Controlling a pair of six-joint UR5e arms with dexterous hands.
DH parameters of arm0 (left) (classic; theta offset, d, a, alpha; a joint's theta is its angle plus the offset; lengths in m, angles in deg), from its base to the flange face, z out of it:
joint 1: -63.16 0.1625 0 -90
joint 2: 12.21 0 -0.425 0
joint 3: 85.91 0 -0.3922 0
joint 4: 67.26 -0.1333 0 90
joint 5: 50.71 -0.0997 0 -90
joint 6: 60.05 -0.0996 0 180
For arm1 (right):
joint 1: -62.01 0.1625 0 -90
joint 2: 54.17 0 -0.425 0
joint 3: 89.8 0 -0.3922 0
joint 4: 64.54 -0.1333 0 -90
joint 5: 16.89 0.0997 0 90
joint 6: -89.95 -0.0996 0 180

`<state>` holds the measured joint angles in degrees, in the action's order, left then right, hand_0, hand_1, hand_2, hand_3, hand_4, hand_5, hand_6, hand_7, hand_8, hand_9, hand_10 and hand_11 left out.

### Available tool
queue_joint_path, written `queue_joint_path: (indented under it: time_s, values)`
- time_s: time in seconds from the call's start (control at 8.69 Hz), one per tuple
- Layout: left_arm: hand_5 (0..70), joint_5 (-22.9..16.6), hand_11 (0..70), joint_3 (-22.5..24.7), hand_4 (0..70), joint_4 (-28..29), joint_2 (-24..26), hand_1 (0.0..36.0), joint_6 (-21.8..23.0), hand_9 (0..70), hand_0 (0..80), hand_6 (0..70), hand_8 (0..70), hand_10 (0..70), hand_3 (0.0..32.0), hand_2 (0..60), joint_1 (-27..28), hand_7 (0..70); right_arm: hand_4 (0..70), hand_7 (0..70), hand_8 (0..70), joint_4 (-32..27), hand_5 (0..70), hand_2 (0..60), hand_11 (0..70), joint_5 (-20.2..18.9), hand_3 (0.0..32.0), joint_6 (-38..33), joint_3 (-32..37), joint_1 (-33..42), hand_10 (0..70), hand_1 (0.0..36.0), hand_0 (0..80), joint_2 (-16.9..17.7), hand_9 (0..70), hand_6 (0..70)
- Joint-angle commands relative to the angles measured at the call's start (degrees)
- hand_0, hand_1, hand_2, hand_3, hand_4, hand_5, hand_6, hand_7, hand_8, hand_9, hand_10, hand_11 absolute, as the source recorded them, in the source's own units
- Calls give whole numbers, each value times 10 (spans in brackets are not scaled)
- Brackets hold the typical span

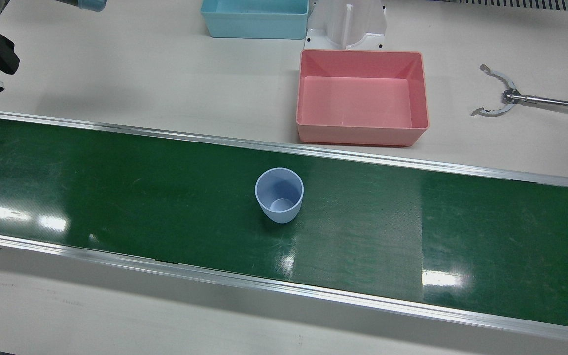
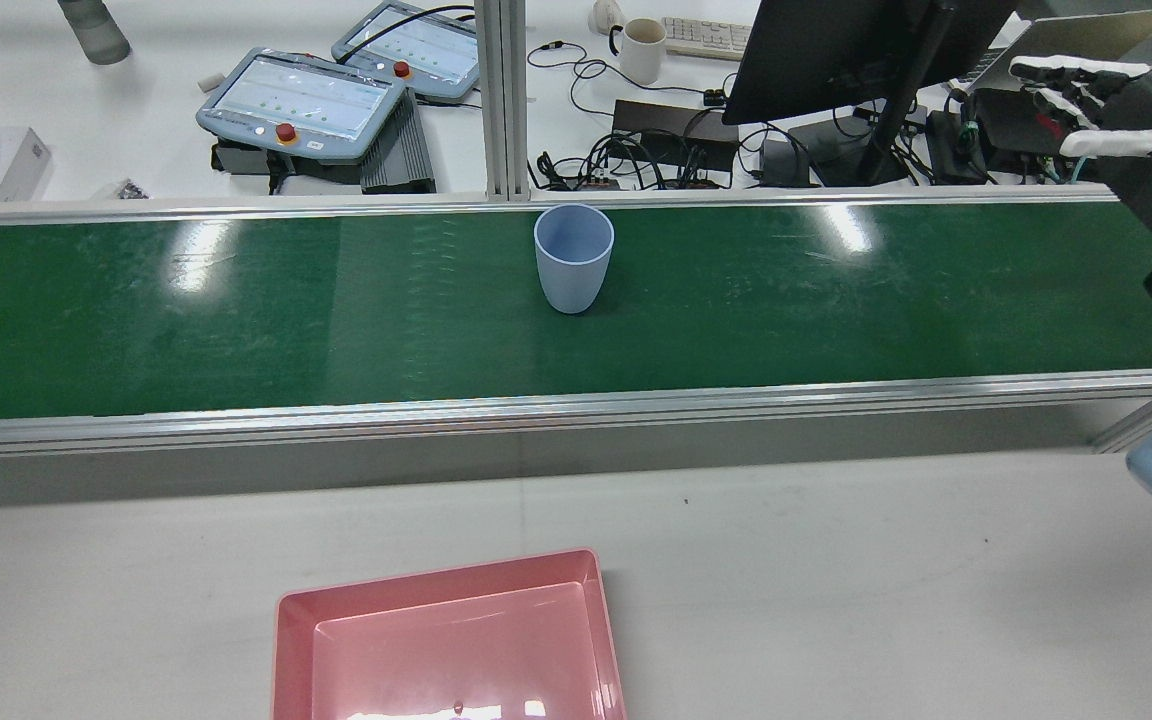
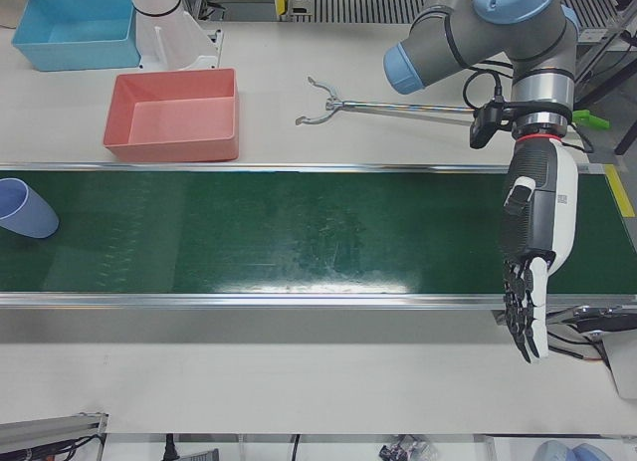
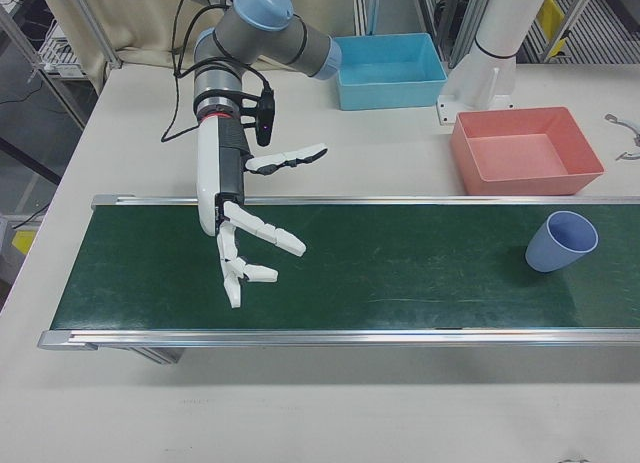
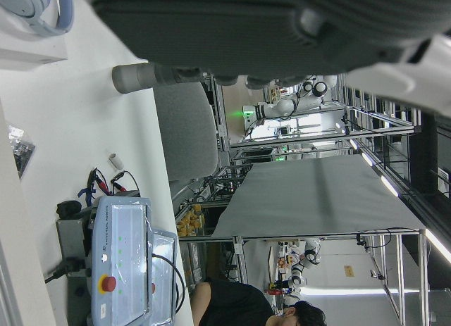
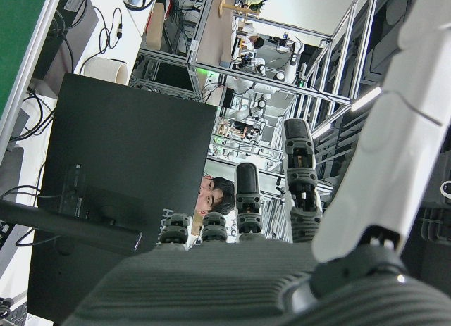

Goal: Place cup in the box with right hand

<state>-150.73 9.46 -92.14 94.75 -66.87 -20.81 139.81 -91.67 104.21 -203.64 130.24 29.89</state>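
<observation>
Right-front view: the right hand (image 4: 245,238) hangs over the green conveyor belt (image 4: 400,273), fingers spread, holding nothing. The pale blue cup (image 4: 560,241) stands upright on the belt, well apart from it. The pink box (image 4: 525,151) sits on the table beside the belt. The left hand (image 3: 532,267) hangs with fingers extended, empty.

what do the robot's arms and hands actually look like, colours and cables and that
Both arms are grey metal tubes with light blue caps at the joints. The right hand is white with slim segmented fingers, on a long white forearm with a red ring at the wrist and a black cable beside it. The left hand has a white shell with black parts, dark fingers, the same red ring and a small black box at the wrist.
</observation>
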Motion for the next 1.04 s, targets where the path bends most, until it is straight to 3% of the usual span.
queue_joint_path:
  time_s: [0.0,0.35,0.69,0.92]
  values:
    - [0,0,0,0,0,0,0,0,0,0,0,0,0,0,0,0,-1,0,277,382,22,0,47,0,80,0,30,1,6,0,45,86,533,-7,88,73]
    - [0,0,0,0,0,0,0,0,0,0,0,0,0,0,0,0,0,0,289,406,24,0,46,0,83,-1,24,-1,1,2,48,86,534,-4,95,78]
    - [0,0,0,0,0,0,0,0,0,0,0,0,0,0,0,0,0,0,268,362,20,1,47,0,78,-6,36,0,5,2,44,86,535,-7,82,70]
    - [0,0,0,0,0,0,0,0,0,0,0,0,0,0,0,0,0,0,277,388,20,1,47,0,78,-7,34,0,5,2,44,88,535,-7,87,74]
